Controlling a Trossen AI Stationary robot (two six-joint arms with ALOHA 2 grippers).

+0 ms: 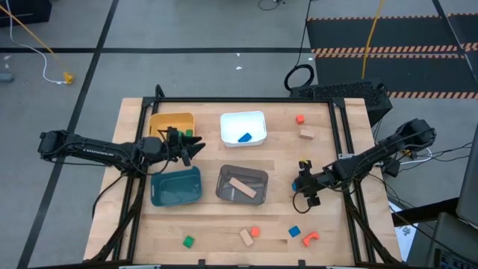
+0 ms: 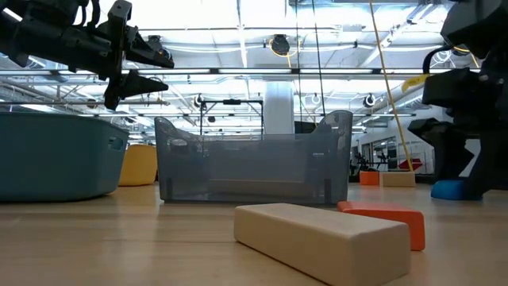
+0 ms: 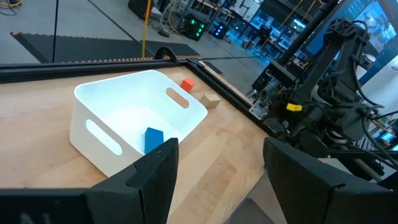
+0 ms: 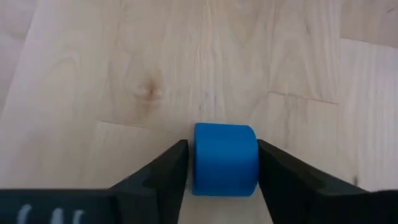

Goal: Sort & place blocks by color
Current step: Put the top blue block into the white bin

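Note:
My right gripper [image 1: 301, 184] is low over the table's right middle, shut on a small blue block [image 4: 224, 158]. The block also shows in the low view [image 2: 452, 189]. My left gripper [image 1: 190, 146] is open and empty, raised above the table [image 2: 151, 71] between the yellow bin [image 1: 170, 121] and the white bin [image 1: 243, 127]. A blue block [image 3: 153, 138] lies in the white bin and a tan bar [image 1: 242, 187] in the grey bin [image 1: 241, 184]. Loose blocks lie near the front edge: green [image 1: 188, 241], tan [image 1: 246, 237], orange [image 1: 255, 232], blue [image 1: 294, 232] and a red-orange arch [image 1: 311, 238]. My right gripper pinches the blue block's two opposite sides [image 4: 198, 158] between its two fingers. The fingers come from above, pointing down. In the low view the block's underside is at table level.
A teal bin [image 1: 176, 185] stands left of the grey bin. A red-orange cube [image 1: 299, 119] and a tan block [image 1: 306, 133] lie at the far right. Something green [image 1: 187, 133] shows at the yellow bin's right side. Bare wood lies between the bins and the front blocks.

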